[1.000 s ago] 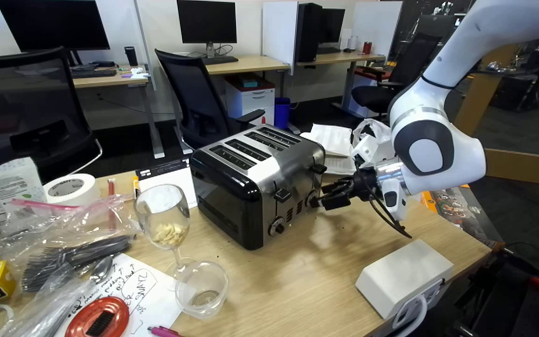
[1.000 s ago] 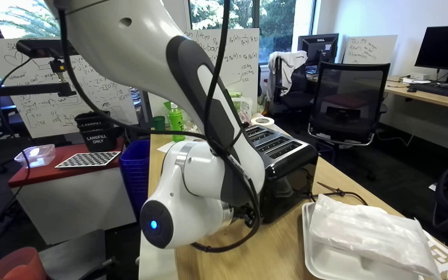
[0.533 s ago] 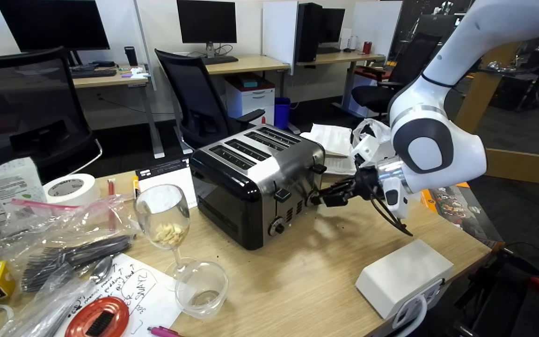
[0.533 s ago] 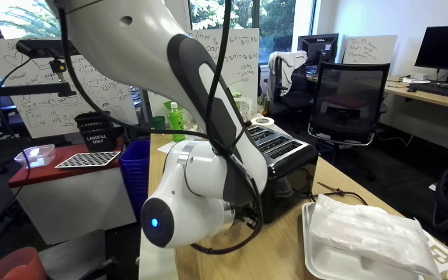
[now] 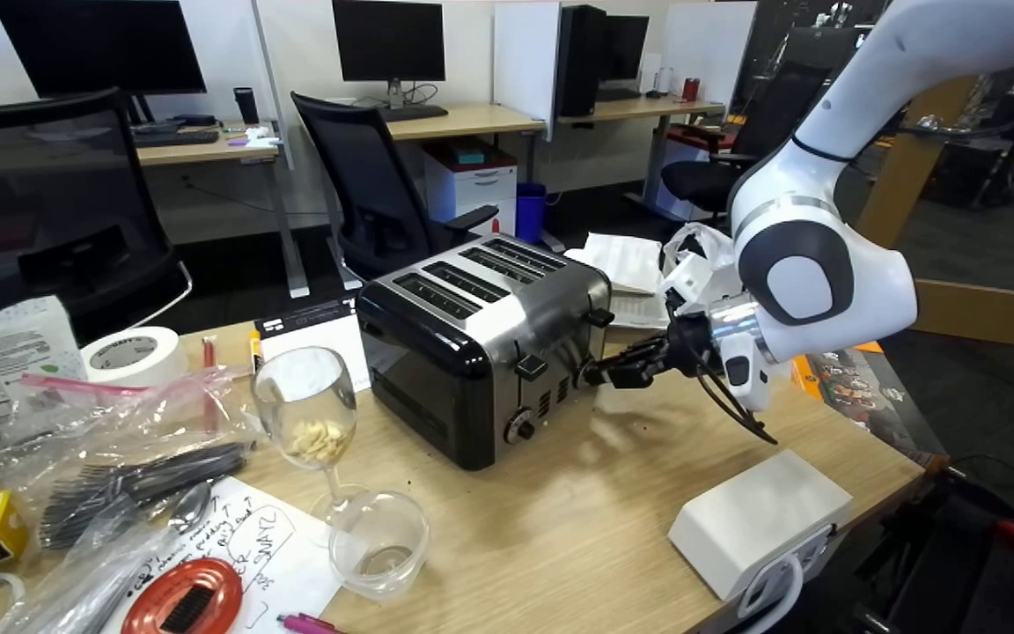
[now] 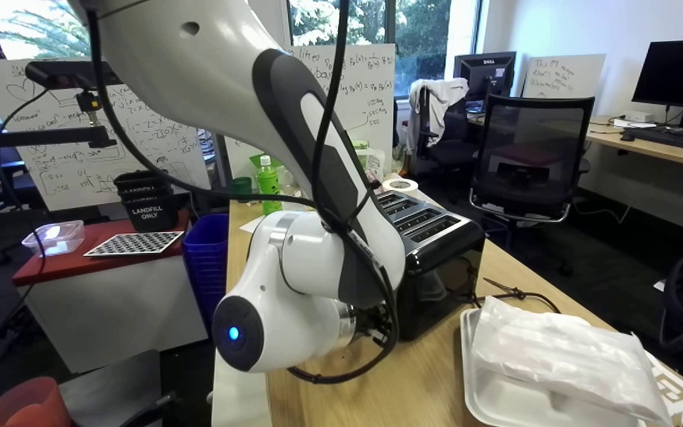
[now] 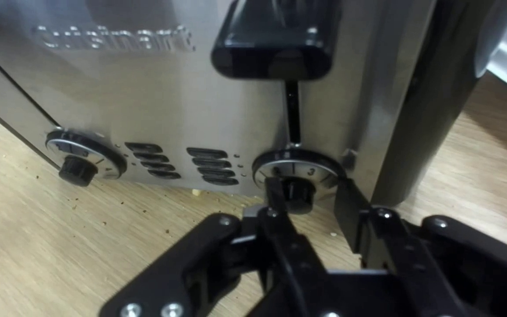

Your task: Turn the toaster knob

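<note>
You are closing the claw, its jaws still apart around a knob of the toaster; in the wrist view one finger overlaps the knob's left side, touching or not you cannot tell, and a gap shows on the right. The toaster stands on the desk, by the edge that faces the chairs. In an exterior view you see a white box at the near edge, short of the right corner. Toward the left end you find a wine glass holding pale bits, a clear cup just beside it, a sheet, plastic forks and a tape roll. In an exterior view a white tray with a plastic pack lies along the right edge. Beyond, you have monitors on other desks, a blue bin, and whiteboards before windows.
</note>
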